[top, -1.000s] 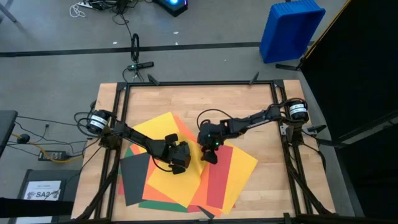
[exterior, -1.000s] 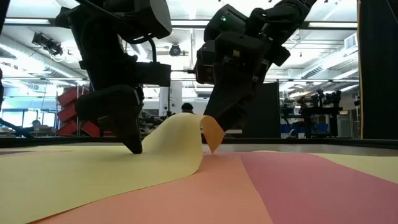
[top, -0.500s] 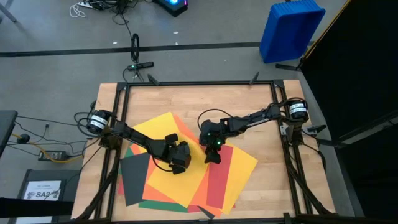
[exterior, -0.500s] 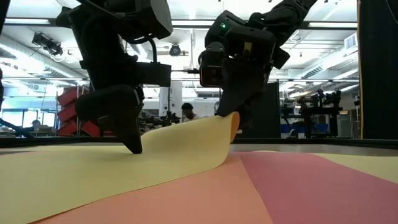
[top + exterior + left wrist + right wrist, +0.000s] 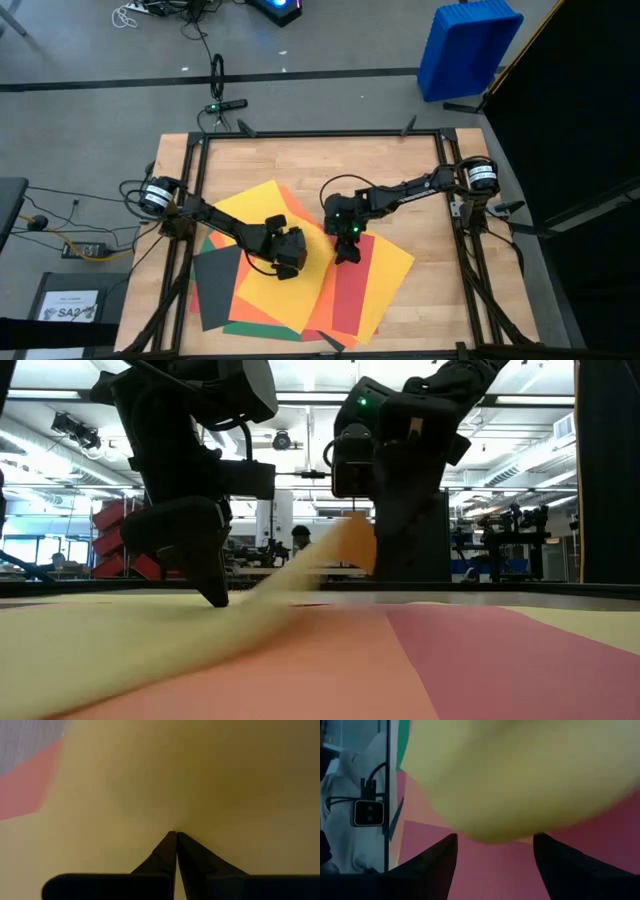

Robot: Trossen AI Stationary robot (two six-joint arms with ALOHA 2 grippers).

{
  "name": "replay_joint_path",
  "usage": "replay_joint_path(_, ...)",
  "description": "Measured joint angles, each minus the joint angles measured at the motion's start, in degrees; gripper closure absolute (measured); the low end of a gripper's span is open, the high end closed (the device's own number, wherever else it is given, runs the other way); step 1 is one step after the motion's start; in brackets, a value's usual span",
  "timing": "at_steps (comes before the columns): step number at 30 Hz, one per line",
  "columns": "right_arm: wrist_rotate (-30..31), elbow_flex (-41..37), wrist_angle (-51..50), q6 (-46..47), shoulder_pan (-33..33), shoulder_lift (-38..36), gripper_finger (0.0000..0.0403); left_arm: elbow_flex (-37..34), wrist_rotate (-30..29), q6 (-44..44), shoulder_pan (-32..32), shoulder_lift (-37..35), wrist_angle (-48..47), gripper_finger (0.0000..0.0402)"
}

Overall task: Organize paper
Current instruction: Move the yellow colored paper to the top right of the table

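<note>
Wooden table [image 5: 400, 170] with a dark frame carries the paper [image 5: 300, 275], a fanned heap of yellow, orange, red, green and black sheets spread over its near half. Taking the top yellow sheet [image 5: 275, 215] as the landmark: the left gripper [image 5: 287, 262] stands on that sheet's near part, its fingers [image 5: 170, 852] pressed together into one point whose tip touches the yellow surface. In the low view it shows as a dark wedge planted on the sheet [image 5: 205, 575].

Just beside that sheet's right corner hangs the right gripper [image 5: 347, 252], over the red sheet [image 5: 350, 290], with a second yellow one [image 5: 390, 260] off to its right. Its fingers [image 5: 427, 865] stand wide apart and grip nothing; a yellow corner, blurred, floats between and beyond them with red paper beneath. The low view shows that raised corner [image 5: 350, 545] as a streak just below this gripper, not clamped.

Farther off, beyond the table's far edge from the yellow sheet, a blue bin [image 5: 468, 48] stands on the floor. In the low view a person [image 5: 299, 540] shows in the room behind.
</note>
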Motion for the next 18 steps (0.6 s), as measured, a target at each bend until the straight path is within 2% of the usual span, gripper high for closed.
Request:
replay_joint_path(5, -2.98, 0.00, 0.53, -0.23, 0.70, 0.00, 0.0170, -0.02, 0.01, 0.00, 0.00, 0.00, 0.13, 0.0401)
replay_joint_path(18, 7.37, 0.00, 1.24, 5.88, -1.66, 0.00, 0.0171, -0.02, 0.03, 0.00, 0.00, 0.00, 0.28, 0.0401)
